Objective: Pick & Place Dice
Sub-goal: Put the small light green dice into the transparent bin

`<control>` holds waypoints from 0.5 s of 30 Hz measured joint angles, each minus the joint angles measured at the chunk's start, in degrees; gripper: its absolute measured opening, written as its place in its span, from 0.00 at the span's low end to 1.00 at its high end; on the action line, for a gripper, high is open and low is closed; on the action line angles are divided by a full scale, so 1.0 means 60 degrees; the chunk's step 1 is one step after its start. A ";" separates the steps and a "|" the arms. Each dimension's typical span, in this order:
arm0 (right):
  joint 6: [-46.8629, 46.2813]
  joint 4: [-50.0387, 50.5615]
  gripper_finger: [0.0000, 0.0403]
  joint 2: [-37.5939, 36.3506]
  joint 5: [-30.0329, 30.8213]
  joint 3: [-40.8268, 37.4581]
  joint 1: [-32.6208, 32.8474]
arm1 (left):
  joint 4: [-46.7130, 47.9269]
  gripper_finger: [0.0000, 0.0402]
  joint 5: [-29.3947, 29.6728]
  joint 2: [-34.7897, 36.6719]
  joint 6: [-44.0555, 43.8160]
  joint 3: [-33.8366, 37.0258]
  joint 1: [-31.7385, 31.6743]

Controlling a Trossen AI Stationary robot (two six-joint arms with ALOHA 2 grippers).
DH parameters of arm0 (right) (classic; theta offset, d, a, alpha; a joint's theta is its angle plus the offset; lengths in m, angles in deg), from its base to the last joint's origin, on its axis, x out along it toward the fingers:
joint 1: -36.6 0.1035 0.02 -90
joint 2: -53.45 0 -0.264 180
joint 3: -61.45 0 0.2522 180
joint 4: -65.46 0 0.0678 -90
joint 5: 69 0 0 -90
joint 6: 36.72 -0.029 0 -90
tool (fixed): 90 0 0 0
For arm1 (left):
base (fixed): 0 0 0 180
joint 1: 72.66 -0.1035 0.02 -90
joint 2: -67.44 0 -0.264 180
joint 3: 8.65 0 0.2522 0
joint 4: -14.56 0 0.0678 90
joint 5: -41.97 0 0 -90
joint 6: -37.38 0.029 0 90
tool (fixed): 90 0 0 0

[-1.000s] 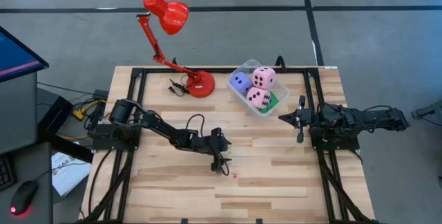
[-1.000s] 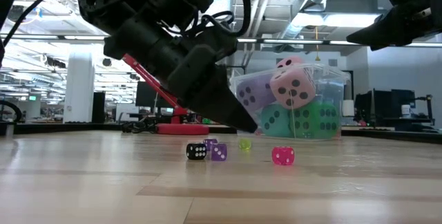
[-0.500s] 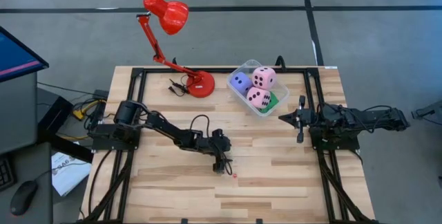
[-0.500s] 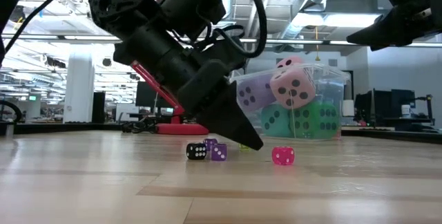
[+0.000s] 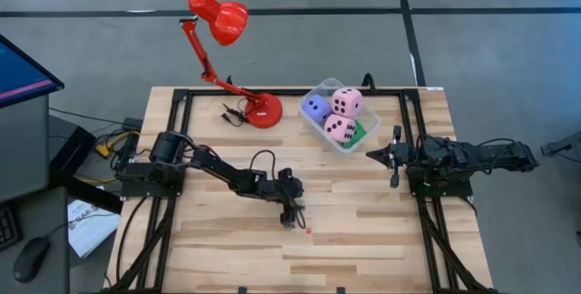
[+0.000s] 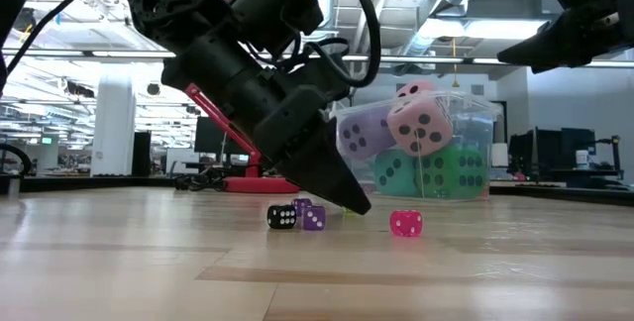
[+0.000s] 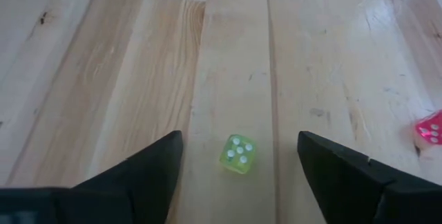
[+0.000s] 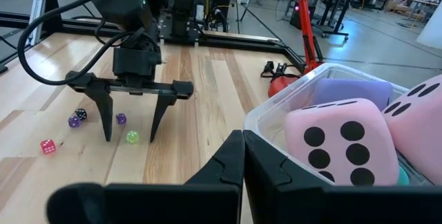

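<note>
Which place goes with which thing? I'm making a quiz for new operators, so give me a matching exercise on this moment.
Things:
1. yellow-green die
2. small pink die
3. big pink die
4. right gripper

Places or states:
a. inside the clear tub
b. shut, held above the table by the tub
c. on the wood between the open fingers of the left gripper
d. on the wood, outside the left gripper

Pairs: 1-c, 2-d, 3-a, 4-b
</note>
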 joint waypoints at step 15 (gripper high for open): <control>0.0000 0.0001 0.00 0.0000 0.0000 0.0000 -0.0001 | 0.0052 0.38 0.0089 0.0000 -0.0005 0.0015 -0.0018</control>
